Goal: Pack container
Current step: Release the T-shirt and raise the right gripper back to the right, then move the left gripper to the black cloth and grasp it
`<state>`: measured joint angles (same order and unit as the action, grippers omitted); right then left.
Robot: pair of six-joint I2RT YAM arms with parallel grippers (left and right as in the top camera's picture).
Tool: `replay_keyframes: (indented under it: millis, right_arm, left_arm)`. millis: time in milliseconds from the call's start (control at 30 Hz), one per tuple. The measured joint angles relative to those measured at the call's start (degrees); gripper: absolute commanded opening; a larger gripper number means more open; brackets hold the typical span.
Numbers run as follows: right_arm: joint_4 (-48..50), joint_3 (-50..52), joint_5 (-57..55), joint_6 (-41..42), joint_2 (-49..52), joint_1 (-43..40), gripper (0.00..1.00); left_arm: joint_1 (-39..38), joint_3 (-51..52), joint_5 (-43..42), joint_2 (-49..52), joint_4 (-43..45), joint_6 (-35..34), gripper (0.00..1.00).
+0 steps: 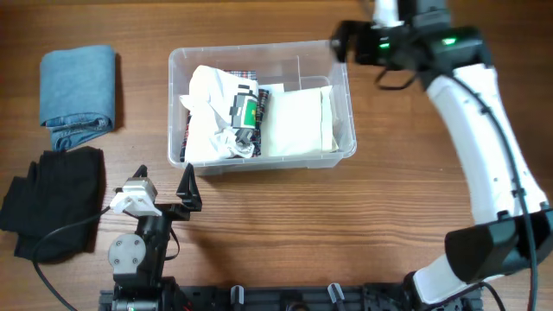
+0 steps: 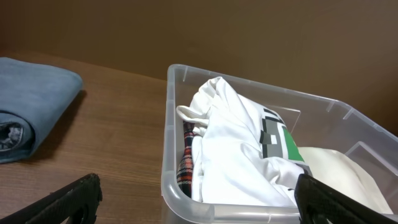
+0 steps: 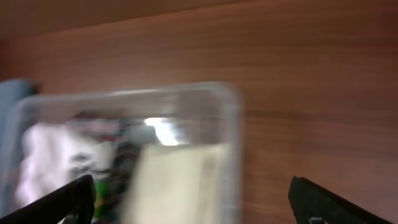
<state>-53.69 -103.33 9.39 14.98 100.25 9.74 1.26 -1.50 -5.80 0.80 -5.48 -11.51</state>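
The clear plastic container [image 1: 341, 86] stands in the middle of the table. It holds a crumpled white garment with a green and black print [image 1: 226, 108], a plaid cloth [image 2: 186, 155] and a folded cream cloth [image 1: 298, 121]. My left gripper [image 1: 164, 190] is open and empty, low at the container's near left corner [image 2: 180, 193]. My right gripper [image 1: 346, 39] is open and empty above the container's far right corner; its view is blurred and shows the container [image 3: 230, 143] below.
A folded blue denim garment [image 1: 78, 91] lies at the far left and also shows in the left wrist view [image 2: 31, 112]. A black garment [image 1: 56, 203] lies at the front left. Bare wooden table lies right of the container.
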Motion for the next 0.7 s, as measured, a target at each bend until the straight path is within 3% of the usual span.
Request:
replay_keyframes:
  millis: [367,700]
  right_arm:
    - [-2.95,0.00,-5.44,0.87,0.00,-17.27,1.00]
    - [-4.07,0.00,-6.47,0.87,0.00,-20.57,1.00]
  left_arm:
    - [0.00,0.00,0.00,0.00,0.00,0.00,1.00]
    - [0.00,0.00,-0.39,0.00,0.04,-0.26,1.00]
